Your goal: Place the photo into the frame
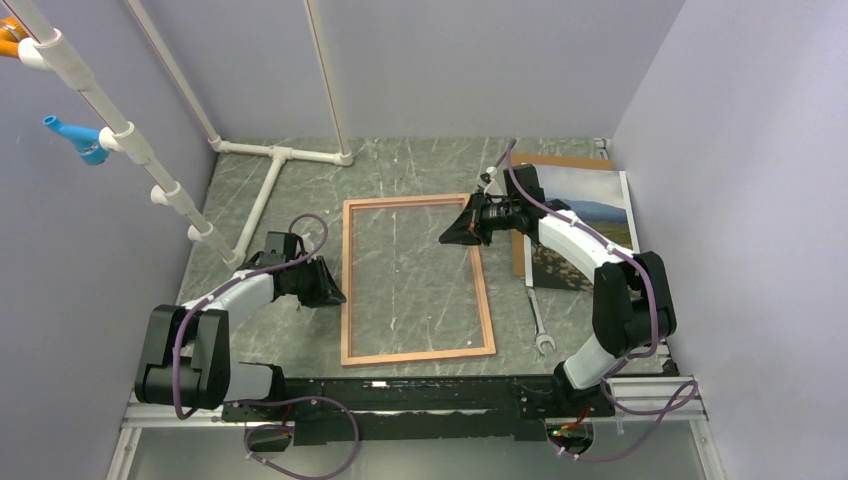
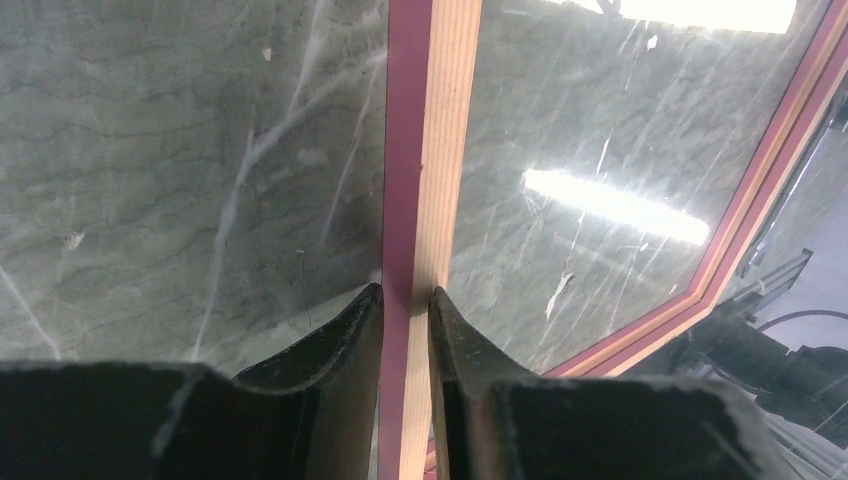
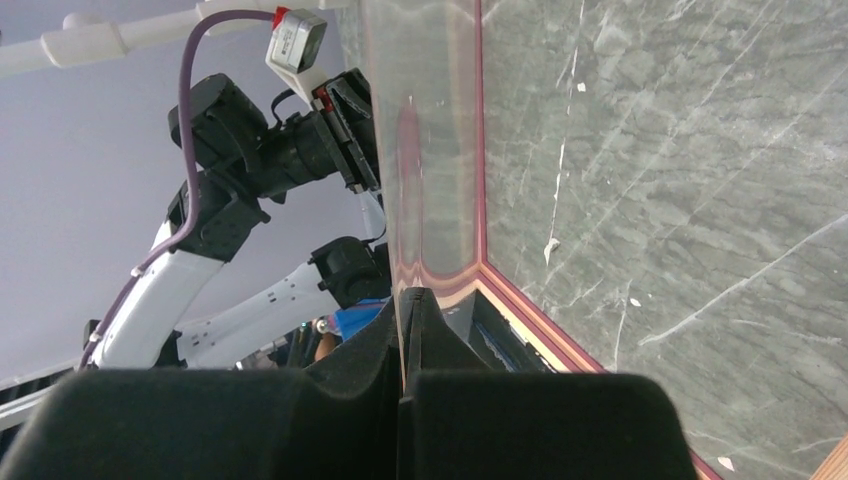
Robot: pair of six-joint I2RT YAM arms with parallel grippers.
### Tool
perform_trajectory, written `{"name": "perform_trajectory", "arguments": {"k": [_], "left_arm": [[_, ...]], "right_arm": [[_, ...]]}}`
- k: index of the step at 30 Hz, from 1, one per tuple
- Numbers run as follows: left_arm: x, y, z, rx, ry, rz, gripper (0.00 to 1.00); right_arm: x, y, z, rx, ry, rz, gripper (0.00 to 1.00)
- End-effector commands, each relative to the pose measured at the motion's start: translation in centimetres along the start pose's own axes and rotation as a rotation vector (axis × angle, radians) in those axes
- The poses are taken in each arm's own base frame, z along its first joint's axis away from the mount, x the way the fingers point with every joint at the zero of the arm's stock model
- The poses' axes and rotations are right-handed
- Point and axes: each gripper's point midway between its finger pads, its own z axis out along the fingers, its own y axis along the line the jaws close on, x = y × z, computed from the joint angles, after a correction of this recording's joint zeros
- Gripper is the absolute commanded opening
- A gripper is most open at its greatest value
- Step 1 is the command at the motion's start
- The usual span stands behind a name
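Observation:
The frame (image 1: pixel 415 355), narrow pinkish light wood, lies flat mid-table. My left gripper (image 1: pixel 335 293) is part open around its left rail; in the left wrist view the rail (image 2: pixel 430 150) runs between the jaws of that gripper (image 2: pixel 406 295). My right gripper (image 1: pixel 447 237) hovers over the frame's right side, shut on a thin clear sheet (image 3: pixel 425 150) that stands edge-on from the right gripper (image 3: pixel 405 295), beside a frame corner (image 3: pixel 540 319). The photo (image 1: pixel 595 210), a landscape print, lies at the back right, partly under the right arm.
A brown backing board (image 1: pixel 560 160) lies under the photo. A wrench (image 1: pixel 541 328) rests to the right of the frame. White pipes (image 1: pixel 270 170) cross the back left floor. Grey walls close in on three sides.

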Motion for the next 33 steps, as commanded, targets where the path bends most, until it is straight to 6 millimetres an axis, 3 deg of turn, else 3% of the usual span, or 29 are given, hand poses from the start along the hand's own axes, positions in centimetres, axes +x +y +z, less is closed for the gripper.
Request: {"name": "perform_trajectory", "arguments": {"k": [1, 8, 33], "left_arm": [[0.1, 1.3, 0.4, -0.069, 0.006, 0.031, 0.27], [0.2, 1.3, 0.5, -0.065, 0.01, 0.033, 0.27], [0.6, 1.5, 0.8, -0.074, 0.028, 0.033, 0.26]], "right_arm": [[0.6, 2.6, -1.0, -0.035, 0.002, -0.045, 0.0], [0.5, 2.2, -0.3, -0.05, 0.009, -0.049, 0.0], [1.1, 5.3, 0.1, -0.133, 0.049, -0.157, 0.0]]}}
